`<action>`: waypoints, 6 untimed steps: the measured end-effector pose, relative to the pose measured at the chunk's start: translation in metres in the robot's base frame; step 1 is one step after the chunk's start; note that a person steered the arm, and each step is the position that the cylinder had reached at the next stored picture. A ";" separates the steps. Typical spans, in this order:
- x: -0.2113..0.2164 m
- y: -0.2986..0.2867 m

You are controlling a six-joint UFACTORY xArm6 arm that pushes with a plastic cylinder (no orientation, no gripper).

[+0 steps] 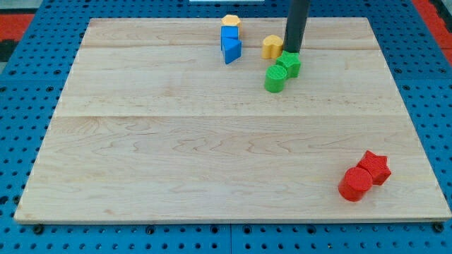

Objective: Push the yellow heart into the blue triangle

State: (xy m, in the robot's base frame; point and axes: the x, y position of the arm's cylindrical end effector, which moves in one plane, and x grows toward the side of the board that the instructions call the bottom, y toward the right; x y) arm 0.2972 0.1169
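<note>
The yellow heart (272, 46) lies near the view's top, right of centre. The blue triangle (231, 50) lies to its left, about a block's width away, just below a blue cube (229, 34). My tip (292, 51) is down on the board just right of the yellow heart, touching or nearly touching it, and right above the green star (288, 63).
A yellow hexagon (231, 21) sits above the blue cube at the board's top edge. A green cylinder (275, 78) touches the green star's lower left. A red cylinder (354, 183) and a red star (375, 167) sit at the view's bottom right.
</note>
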 end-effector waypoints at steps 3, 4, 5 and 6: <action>-0.002 -0.044; 0.011 -0.043; 0.005 -0.033; 0.000 -0.037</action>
